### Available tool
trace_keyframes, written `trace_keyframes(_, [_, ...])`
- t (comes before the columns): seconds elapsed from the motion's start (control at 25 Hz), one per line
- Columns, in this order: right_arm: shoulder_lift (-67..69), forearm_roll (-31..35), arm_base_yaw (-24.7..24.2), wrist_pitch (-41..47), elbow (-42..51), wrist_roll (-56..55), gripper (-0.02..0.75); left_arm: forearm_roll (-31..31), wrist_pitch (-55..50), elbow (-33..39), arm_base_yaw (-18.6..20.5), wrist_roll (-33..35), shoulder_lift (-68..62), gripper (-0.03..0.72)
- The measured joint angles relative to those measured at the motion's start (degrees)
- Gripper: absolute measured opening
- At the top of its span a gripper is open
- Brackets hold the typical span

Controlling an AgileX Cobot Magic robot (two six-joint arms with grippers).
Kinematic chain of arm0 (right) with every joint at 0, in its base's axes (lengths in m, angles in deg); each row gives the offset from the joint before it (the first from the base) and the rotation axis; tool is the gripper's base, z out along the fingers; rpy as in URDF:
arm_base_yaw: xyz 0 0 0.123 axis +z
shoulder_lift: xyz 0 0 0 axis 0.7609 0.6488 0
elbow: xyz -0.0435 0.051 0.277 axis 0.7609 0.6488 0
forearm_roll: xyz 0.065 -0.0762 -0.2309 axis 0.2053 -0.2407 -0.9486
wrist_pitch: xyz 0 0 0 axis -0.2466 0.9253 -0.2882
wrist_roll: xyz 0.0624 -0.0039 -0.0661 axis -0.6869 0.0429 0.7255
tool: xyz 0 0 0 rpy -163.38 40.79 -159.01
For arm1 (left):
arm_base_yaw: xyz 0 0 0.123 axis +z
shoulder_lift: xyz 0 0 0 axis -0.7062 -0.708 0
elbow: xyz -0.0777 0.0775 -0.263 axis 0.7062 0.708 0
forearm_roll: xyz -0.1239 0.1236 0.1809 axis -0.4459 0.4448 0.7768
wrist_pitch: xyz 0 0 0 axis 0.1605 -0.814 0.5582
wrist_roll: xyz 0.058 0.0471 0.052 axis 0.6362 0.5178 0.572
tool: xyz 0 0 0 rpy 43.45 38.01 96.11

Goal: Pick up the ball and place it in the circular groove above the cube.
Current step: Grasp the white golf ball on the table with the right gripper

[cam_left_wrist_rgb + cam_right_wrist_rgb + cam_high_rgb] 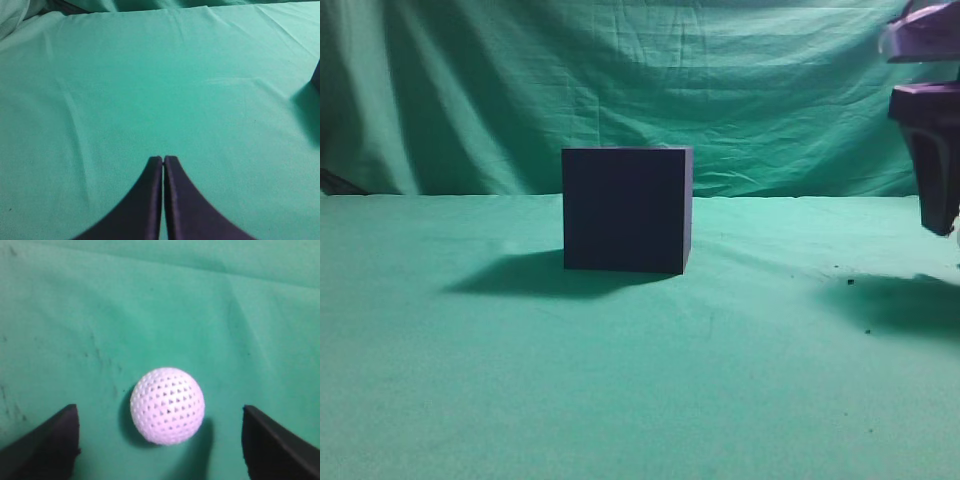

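Note:
The cube point(626, 208), dark navy and matte, stands on the green cloth at the middle of the exterior view; only a sliver of it shows at the right edge of the left wrist view point(316, 75). The ball point(167, 405), white and dimpled, lies on the cloth in the right wrist view, between the spread fingers of my right gripper point(160, 432), which is open and not touching it. Only a sliver of the ball shows at the far right edge of the exterior view. The right arm point(932, 150) hangs at the far right edge there. My left gripper point(163, 160) is shut and empty over bare cloth.
Green cloth point(620, 380) covers the table, and a green backdrop point(620, 80) hangs behind it. Small dark specks point(850, 282) lie on the cloth near the right arm's shadow. The cube casts a shadow to its left.

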State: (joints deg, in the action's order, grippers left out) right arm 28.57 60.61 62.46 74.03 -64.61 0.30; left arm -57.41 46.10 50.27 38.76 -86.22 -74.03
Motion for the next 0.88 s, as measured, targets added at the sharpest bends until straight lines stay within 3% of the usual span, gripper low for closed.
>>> trace_keyframes(0.36, [4.9, -0.1, 0.0, -3.9, -0.4, -0.4, 0.574, 0.0, 0.0, 0.0, 0.0, 0.0, 0.0, 0.0])
trace_keyframes(0.48, [5.0, -0.1, 0.0, -4.0, -0.4, -1.5, 0.463, 0.0, 0.0, 0.0, 0.0, 0.0, 0.0, 0.0])
trace_keyframes(0.6, [5.0, -0.1, 0.0, -3.8, -0.5, -2.3, 0.303, 0.0, 0.0, 0.0, 0.0, 0.0, 0.0, 0.0])
trace_keyframes(0.88, [4.6, 0.3, 0.9, 6.1, -9.0, -2.5, 0.307, 0.0, 0.0, 0.0, 0.0, 0.0, 0.0, 0.0])
